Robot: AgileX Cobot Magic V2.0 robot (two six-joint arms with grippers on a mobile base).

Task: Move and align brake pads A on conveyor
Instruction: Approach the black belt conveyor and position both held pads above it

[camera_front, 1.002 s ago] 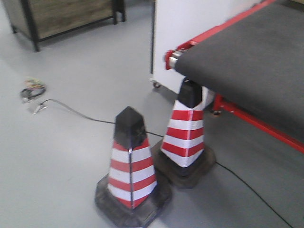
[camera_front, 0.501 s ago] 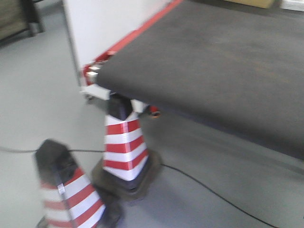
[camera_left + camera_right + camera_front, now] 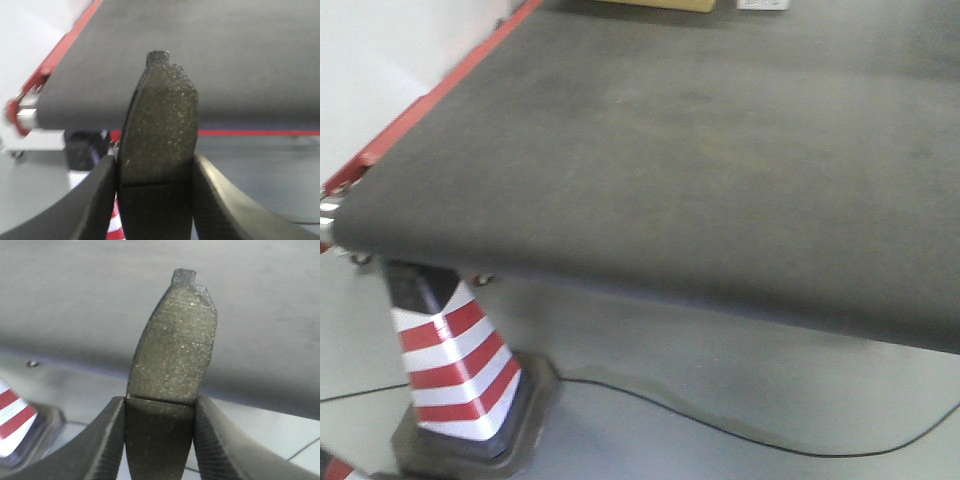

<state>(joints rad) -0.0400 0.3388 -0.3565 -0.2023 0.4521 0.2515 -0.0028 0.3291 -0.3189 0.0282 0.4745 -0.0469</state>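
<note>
Soft even light, mild motion blur, no glare

The conveyor (image 3: 720, 150) is cut off at top and right. The tip of the traffic cone (image 3: 455, 370) is hidden behind the belt's end. The brake pad (image 3: 159, 125) in the left pincer (image 3: 154, 167) and the brake pad (image 3: 175, 345) in the right pincer (image 3: 159, 402) are cropped below.

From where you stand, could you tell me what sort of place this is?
Likely a factory or workshop: a wide dark conveyor with a red edge strip, a red-and-white traffic cone on the grey floor, and brake pads.
</note>
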